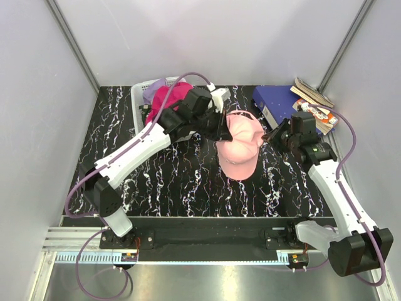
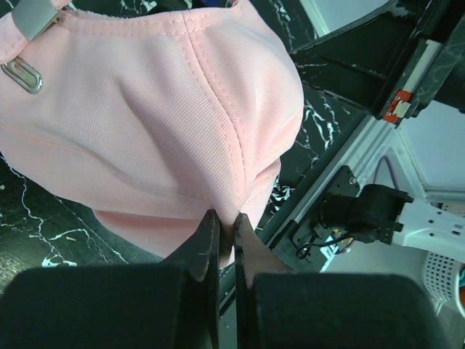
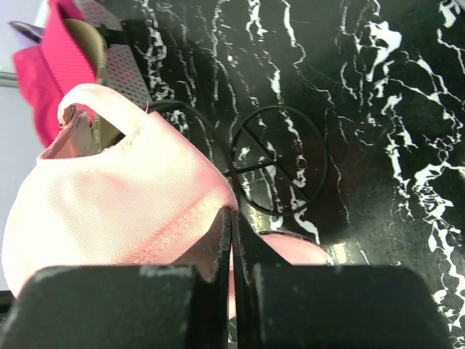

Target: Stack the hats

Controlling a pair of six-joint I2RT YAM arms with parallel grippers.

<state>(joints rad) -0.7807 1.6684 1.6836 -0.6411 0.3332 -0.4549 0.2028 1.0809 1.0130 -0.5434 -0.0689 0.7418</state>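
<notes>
While left gripper (image 2: 225, 216) and right gripper (image 3: 231, 214) pinch opposite edges of pink cap (image 1: 241, 150) | tabletop (image 1: 175, 182) open nearer | basket (image 1: 139, 95) far-left

The black, white-veined tabletop (image 1: 175, 182) carries a white mesh basket (image 1: 139, 100) at its far left corner. A blue binder (image 1: 276, 100) and a stack of books (image 1: 312, 94) lie toward the far right corner. Mid-tabletop is 1 light pink cap (image 1: 241, 147), beside a black wire ring (image 3: 259, 163).
</notes>
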